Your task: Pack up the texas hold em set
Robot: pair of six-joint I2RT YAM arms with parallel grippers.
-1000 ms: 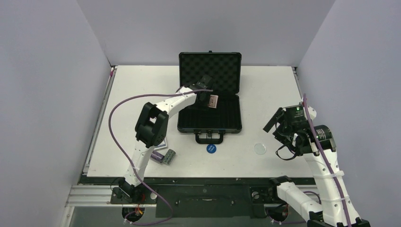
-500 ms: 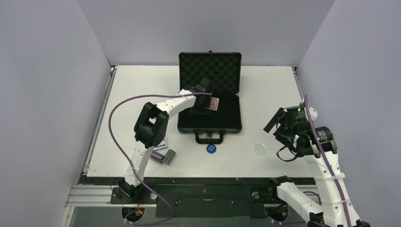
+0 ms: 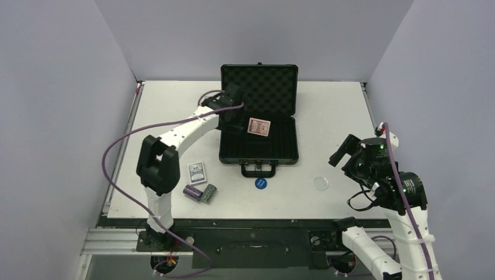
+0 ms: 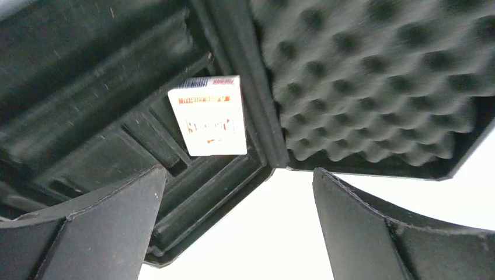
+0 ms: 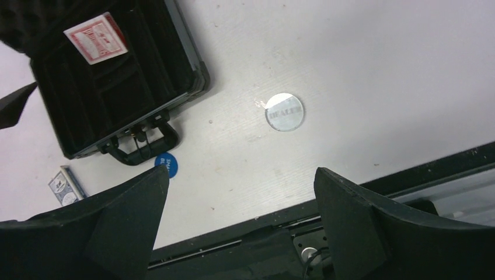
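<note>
1. Over the far-left part of the open black case (image 3: 279, 149), my left fingers (image 4: 111, 221) stand spread wide with nothing between them.
2. Flat in the case's tray, in its far part just beside the hinge, I see the red card deck (image 3: 258, 126), face up and apart from those fingers.
3. At the far side of the case, the lid's egg-crate foam (image 3: 262, 87) stands upright, and the handle (image 3: 258, 170) points to the near edge.
4. Left of the case, on the desk (image 3: 327, 111), the blue card deck (image 3: 197, 172) lies flat. Just near of it, the purple and green chip stacks (image 3: 200, 192) lie together.
5. Just near of the handle sits the blue disc (image 3: 261, 184). The clear disc (image 3: 320, 183) lies to its right, apart from the case.
6. Above the right side of the desk, my right fingers (image 5: 117, 227) hang gaping and empty. From that wrist I see the clear disc on the desk between them, untouched.
</note>
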